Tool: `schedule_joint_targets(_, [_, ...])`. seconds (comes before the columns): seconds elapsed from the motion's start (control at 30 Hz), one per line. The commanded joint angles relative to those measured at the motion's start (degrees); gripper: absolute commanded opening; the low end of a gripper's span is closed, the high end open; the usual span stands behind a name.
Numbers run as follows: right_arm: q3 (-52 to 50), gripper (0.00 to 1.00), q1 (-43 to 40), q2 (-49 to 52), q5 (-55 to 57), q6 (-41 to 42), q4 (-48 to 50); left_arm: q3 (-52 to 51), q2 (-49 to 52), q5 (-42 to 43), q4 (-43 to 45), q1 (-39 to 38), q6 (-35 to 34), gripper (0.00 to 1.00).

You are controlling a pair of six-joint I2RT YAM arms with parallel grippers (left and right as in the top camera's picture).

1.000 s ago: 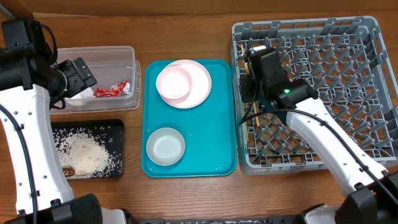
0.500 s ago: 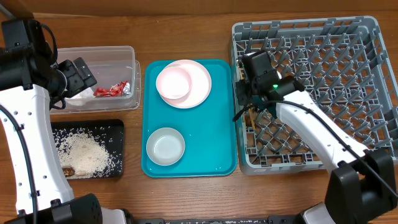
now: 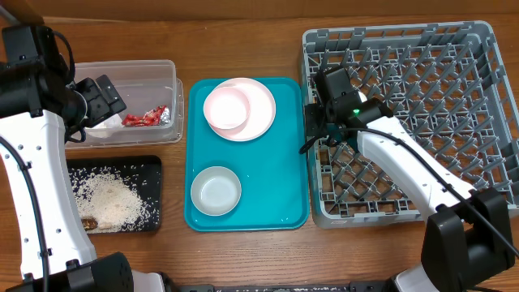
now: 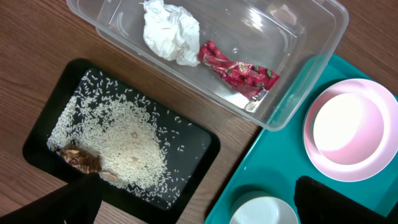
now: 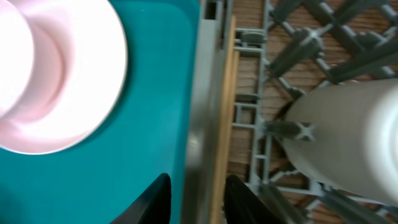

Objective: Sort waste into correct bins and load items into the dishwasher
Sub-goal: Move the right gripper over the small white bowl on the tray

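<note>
A crumpled white napkin (image 4: 169, 31) and a red wrapper (image 4: 239, 71) lie in the clear tub (image 3: 134, 69). Rice (image 3: 109, 199) lies in the black tray (image 3: 154, 166). A pink plate (image 3: 261, 113) with a pale bowl (image 3: 227, 109) on it and a second bowl (image 3: 216, 191) sit on the teal tray. My left gripper (image 4: 199, 208) is open and empty, hovering by the tub. My right gripper (image 5: 199, 202) is open at the grey rack's (image 3: 454, 105) left wall, straddling the wall and a wooden chopstick (image 5: 222, 112). A white cup (image 5: 348, 143) lies among the pegs.
The teal tray (image 3: 276, 178) sits between the bins and the rack. A brown scrap (image 4: 81, 158) lies at the rice's edge. Bare wooden table shows along the front edge and behind the tray.
My right gripper has moved down at the rack's left wall. The left arm has not moved.
</note>
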Motion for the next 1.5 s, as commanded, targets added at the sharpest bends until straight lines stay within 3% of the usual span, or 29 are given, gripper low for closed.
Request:
schedule_joint_targets(0.0, [-0.24, 0.32, -0.04, 0.17, -5.86, 1.42, 1.2, 0.0, 0.31, 0.42, 0.07, 0.28, -0.83, 1.0])
schedule_joint_targets(0.13, [-0.17, 0.4, -0.04, 0.17, -10.6, 1.38, 1.2, 0.0, 0.31, 0.42, 0.07, 0.28, -0.83, 1.0])
schedule_joint_targets(0.47, [-0.17, 0.5, -0.04, 0.17, -24.02, 1.42, -0.26, 0.0, 0.31, 0.42, 0.07, 0.28, -0.83, 1.0])
schedule_joint_targets(0.77, [-0.2, 0.53, 0.87, 0.17, -36.54, 1.44, -0.85, 0.0, 0.31, 0.42, 0.07, 0.28, -0.83, 1.0])
schedule_joint_targets(1.03, [-0.2, 0.53, 5.92, 0.17, -36.87, 1.44, 0.83, 0.0, 0.31, 0.42, 0.07, 0.28, -0.83, 1.0])
schedule_joint_targets(1.47, [-0.2, 0.55, 21.16, 0.17, -30.69, 1.44, 9.86, 0.0, 0.31, 0.42, 0.07, 0.28, -0.83, 1.0])
